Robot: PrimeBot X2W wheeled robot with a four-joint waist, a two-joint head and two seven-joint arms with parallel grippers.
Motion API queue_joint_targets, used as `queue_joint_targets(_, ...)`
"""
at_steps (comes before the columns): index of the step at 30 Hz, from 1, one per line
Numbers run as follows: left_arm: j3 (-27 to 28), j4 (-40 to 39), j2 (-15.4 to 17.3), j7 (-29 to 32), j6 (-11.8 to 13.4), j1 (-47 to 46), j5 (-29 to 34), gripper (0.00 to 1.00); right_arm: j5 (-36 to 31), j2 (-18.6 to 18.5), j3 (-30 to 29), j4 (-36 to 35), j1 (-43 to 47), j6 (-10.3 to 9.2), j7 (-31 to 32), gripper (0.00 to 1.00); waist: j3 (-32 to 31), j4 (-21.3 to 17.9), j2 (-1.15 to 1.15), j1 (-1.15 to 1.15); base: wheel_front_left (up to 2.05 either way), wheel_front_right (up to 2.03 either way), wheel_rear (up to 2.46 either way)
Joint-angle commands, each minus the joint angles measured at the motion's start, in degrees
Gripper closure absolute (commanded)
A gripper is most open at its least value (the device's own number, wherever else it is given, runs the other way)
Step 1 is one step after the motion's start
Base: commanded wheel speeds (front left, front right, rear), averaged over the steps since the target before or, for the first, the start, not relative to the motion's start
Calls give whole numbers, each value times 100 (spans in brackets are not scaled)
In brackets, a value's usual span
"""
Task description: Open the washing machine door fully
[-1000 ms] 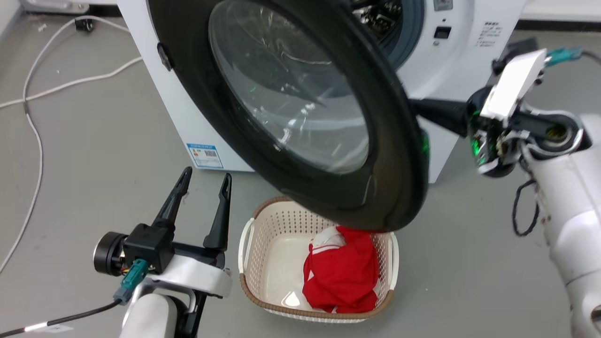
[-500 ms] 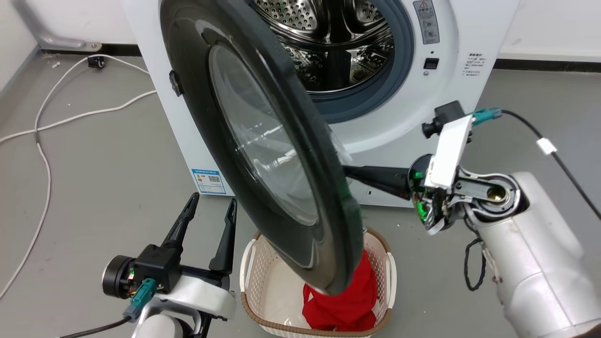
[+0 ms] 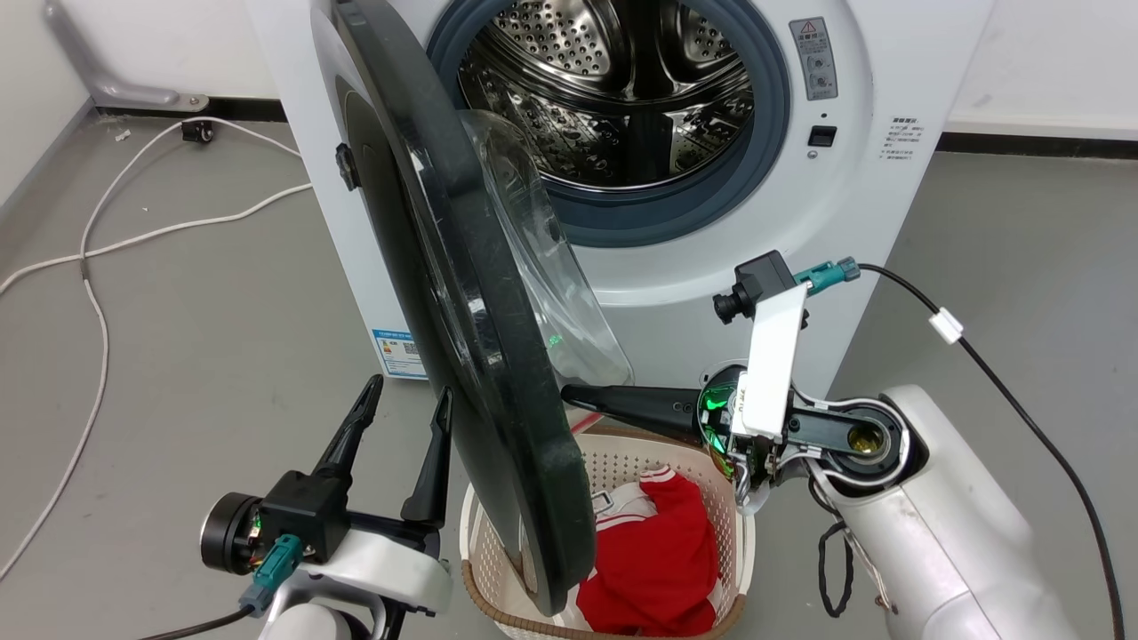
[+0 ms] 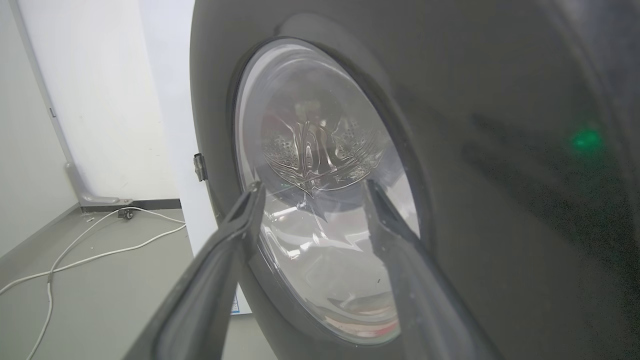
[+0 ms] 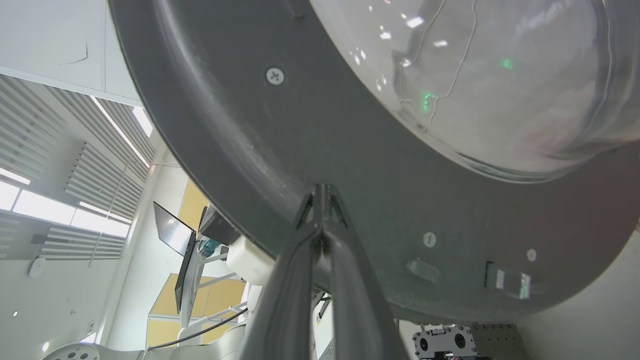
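Note:
The washing machine door (image 3: 444, 267) stands swung out from the white washing machine (image 3: 853, 204), nearly edge-on to the head view, its glass bowl (image 3: 542, 267) bulging toward the steel drum (image 3: 622, 89). My right gripper (image 3: 569, 396) points left, shut and empty, with its tips pressed on the door's grey inner frame (image 5: 300, 125). The right wrist view shows the right gripper (image 5: 322, 189) meeting that frame below the glass bowl (image 5: 500, 75). My left gripper (image 3: 409, 391) is open at the lower left, beside the door's outer face. In the left wrist view the left gripper (image 4: 314, 187) faces the door (image 4: 500, 150).
A cream laundry basket (image 3: 613, 444) with a red garment (image 3: 658, 551) sits on the floor under the door's lower edge. A white cable (image 3: 98, 267) trails over the grey floor at left. A blue label sticker (image 3: 400, 342) is low on the machine front.
The door has swung further open toward the left, from facing the camera to nearly edge-on. My right gripper followed it, pushing on its inner side. The head camera has also shifted.

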Motion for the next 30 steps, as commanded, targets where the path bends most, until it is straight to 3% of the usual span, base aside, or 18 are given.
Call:
queue_joint_targets(1, 5, 3, -23, -13, 1, 64, 21, 0, 61, 50, 19, -64, 148, 0, -113, 100, 1, 2, 0, 1, 0, 0, 0)
queue_joint_targets(5, 4, 0, -31, -13, 0, 77, 11, 0, -117, 40, -170, -222, 328, 0, -866, 100, -10, 5, 0, 1, 0, 0, 0)
queue_joint_targets(13, 100, -13, -45, -13, 0, 149, 2, 0, -559, 50, -951, -336, 997, 0, -3131, 100, -29, -83, 0, 1, 0, 0, 0)
queue_joint_targets(20, 208, 27, -48, -13, 1, 197, 27, 0, -817, 0, -1566, -512, 1788, 0, -4306, 100, -112, -193, 0, 1, 0, 0, 0)
queue_joint_targets(21, 224, 30, -51, -13, 1, 195, 24, 0, -821, 4, -1659, -574, 1905, 0, -4437, 90, -126, -201, 0, 1, 0, 0, 0)
queue_joint_targets(22, 234, 37, -55, -13, 0, 193, 26, 0, -897, -24, -1749, -642, 2013, 0, -4593, 58, -137, -206, 0, 1, 0, 0, 0)
queue_joint_targets(23, 249, 37, -57, -13, 0, 194, 32, 0, -1009, -71, -1811, -699, 2134, 0, -4747, 1, -149, -214, 0, 1, 0, 0, 0)
queue_joint_targets(26, 281, 32, -61, -13, 1, 213, 49, 0, -1333, -72, -1952, -891, 2448, 0, -5198, 0, -175, -242, 0, 1, 0, 0, 0)
queue_joint_targets(30, 302, 40, -60, -13, 1, 226, 64, 0, -2500, -248, -2049, -1013, 2698, 0, -5980, 0, -200, -268, 0, 1, 0, 0, 0)
